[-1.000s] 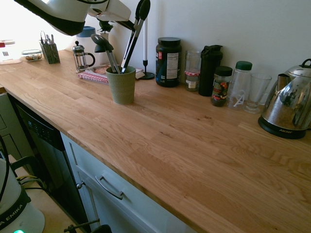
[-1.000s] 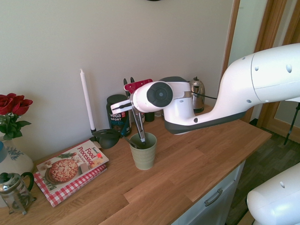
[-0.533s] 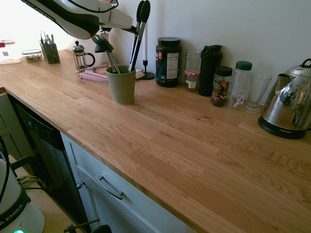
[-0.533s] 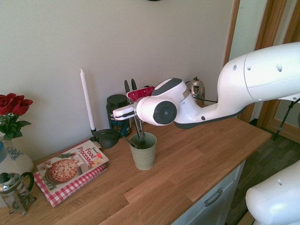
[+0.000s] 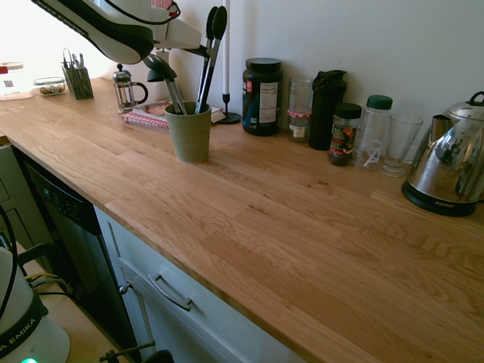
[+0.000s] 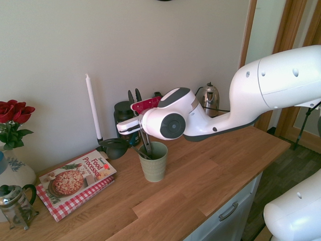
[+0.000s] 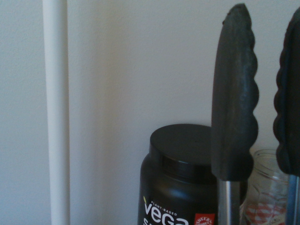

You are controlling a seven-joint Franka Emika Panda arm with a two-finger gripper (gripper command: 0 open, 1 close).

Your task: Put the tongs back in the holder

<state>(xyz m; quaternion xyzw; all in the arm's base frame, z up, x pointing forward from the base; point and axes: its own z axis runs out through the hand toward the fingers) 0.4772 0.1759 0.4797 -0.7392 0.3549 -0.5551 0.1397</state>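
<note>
Long slim grey-metal tongs with black scalloped tips (image 5: 207,60) stood tips-up, lower end inside the sage-green ribbed ceramic holder (image 5: 188,132) on the wooden countertop (image 5: 287,219). White two-finger gripper (image 6: 136,125) sat at the tongs' arms well above the cup rim, apparently clamped on them; finger contact unclear. A black ladle-like spoon (image 5: 163,76) shared the holder. Wrist view: tips before a black Vega tub (image 7: 180,183) and a white candle (image 7: 56,112).
</note>
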